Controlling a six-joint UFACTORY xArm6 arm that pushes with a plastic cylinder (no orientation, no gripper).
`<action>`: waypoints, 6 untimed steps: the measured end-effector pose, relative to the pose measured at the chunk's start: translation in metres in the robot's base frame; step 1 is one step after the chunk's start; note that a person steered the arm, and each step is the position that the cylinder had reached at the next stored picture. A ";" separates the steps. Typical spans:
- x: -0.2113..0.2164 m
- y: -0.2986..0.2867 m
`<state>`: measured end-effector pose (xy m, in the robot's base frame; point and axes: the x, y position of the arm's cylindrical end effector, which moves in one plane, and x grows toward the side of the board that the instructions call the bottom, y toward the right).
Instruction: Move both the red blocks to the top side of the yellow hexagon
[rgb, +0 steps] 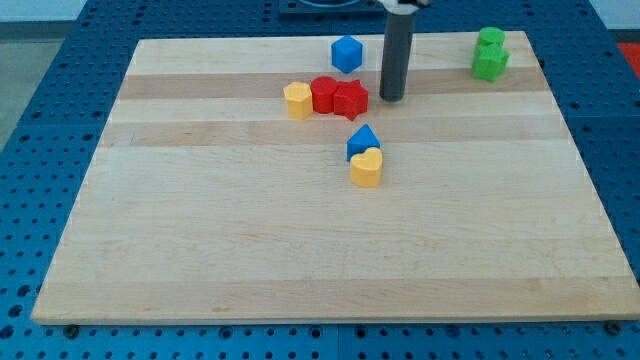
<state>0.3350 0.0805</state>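
Pale wood board (330, 250) on a blue perforated table (40, 120), the board's near half bare. No jaws on this arm, just a dark rod, so open or closed does not apply; places given from my tip (391, 98)

Nearest the view's bottom: yellow heart (366, 168), below my tip and slightly to the view's left, well apart from it. Blue block (362, 141) touches the heart's upper edge, shape unclear, looks wedge-like, also below-left of my tip

Next row, level with my tip: red star-like block (350, 99) just to the view's left of my tip, a small gap between, not touching as far as I can tell. Second red block (324, 94) pressed against the first on its left, shape hard to make out. Yellow hexagon (297, 100) touches that red block's left side, so both reds sit on the hexagon's right, not on its top side

Farther: blue cube (346, 53) above-left of my tip, apart from the row. Rod rises straight to the view's top edge. Two green blocks (490, 55) stacked close together at far upper right, well apart from my tip, shapes unclear
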 end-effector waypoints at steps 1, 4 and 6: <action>0.029 -0.005; 0.030 -0.053; 0.014 -0.054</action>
<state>0.3492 0.0264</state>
